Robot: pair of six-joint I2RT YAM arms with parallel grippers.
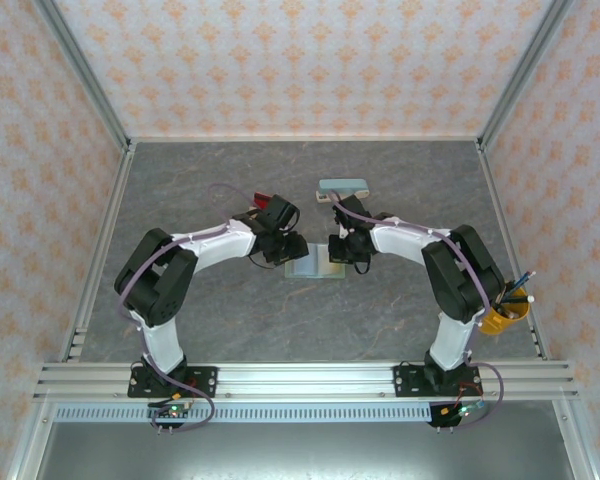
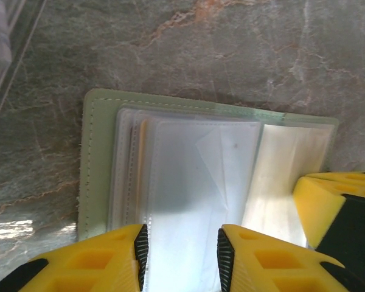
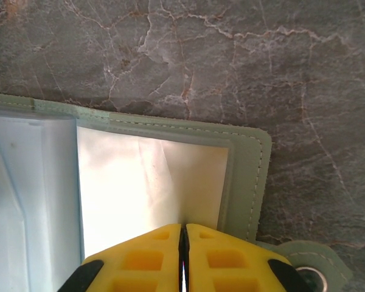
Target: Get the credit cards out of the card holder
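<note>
- The holder (image 1: 315, 266) lies open and flat at the centre of the table (image 1: 220, 330), with its long axis from 9 to 3 o'clock.
- Left gripper (image 2: 179, 243): spread over the clear sleeves (image 2: 194, 176).
- Right gripper (image 3: 184, 238): pressed together on the right panel.
- The table is grey marble; the walls (image 1: 280, 60) are orange-patterned.

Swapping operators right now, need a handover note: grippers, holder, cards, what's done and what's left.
Left gripper: open, poised over the clear sleeves, nothing between its fingers.
Right gripper: shut, tips on the right panel of the card holder.
Holder: lies open and flat mid-table, between both grippers.
Cards: top sleeves look empty. A tan edge in the stacked left sleeves may be a card. Red item beyond the left wrist, possibly a card taken out.
Left: check and empty the remaining sleeves.
</note>
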